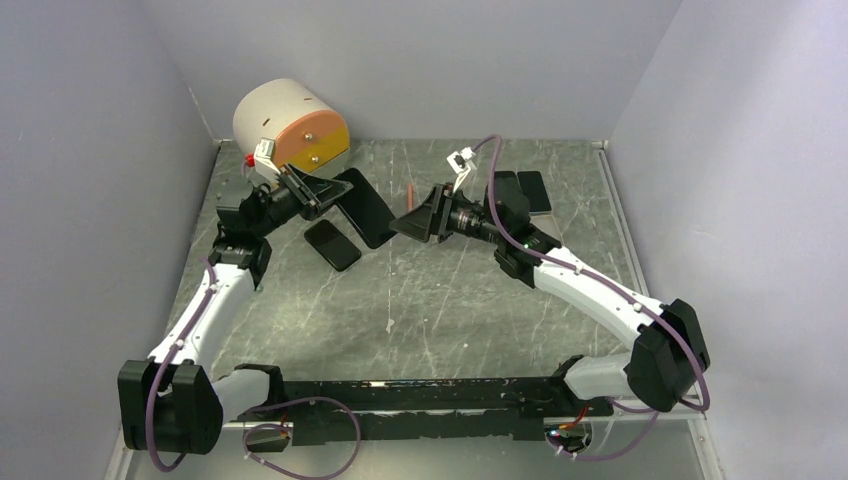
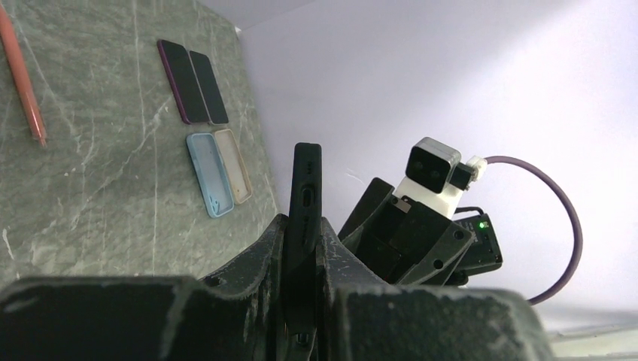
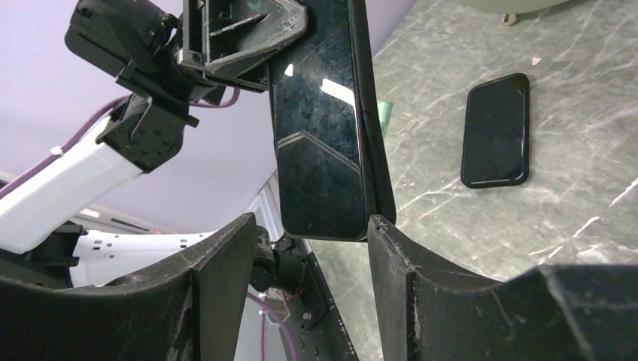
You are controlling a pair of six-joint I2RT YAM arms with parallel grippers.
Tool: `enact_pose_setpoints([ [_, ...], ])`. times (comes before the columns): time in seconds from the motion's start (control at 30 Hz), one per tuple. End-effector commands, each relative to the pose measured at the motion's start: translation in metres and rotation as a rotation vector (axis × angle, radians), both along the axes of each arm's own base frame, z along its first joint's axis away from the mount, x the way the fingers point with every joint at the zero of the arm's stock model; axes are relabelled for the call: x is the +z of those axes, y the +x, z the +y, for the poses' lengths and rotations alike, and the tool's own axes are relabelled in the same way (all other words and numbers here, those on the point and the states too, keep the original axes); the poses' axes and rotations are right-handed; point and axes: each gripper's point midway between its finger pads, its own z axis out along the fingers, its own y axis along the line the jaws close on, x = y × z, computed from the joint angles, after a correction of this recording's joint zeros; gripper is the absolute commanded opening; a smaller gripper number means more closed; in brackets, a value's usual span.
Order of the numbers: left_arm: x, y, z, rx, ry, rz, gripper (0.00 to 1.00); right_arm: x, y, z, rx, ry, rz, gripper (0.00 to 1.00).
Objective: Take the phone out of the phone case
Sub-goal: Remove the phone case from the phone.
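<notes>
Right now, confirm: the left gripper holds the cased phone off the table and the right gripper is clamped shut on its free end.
Not clamped: the right wrist view shows the right gripper open, a gap beside the cased phone. The left gripper does hold it off the table.

Phone (image 3: 320, 135) glossy, glass-fronted; its case (image 2: 305, 195) matt black plastic; table (image 1: 450, 310) smooth, grey, marbled like stone

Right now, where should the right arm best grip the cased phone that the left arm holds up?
At its free end, coming from the side opposite the left gripper, which clamps the other end. The cased phone is held off the table, and the right gripper's open jaws flank that end.
</notes>
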Motion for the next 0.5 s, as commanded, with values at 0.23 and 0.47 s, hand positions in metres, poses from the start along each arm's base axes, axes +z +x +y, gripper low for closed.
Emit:
enact_pose_setpoints([
  [0.23,0.044,-0.008,-0.003,-0.021,-0.101,-0.161,0.02,0.021,-0.011,0.011,0.100,0.104,-0.019,0.56],
  [0.47,0.055,-0.012,-0.004,-0.037,-0.124,-0.205,0.03,0.018,-0.012,0.017,0.141,0.125,0.005,0.53],
])
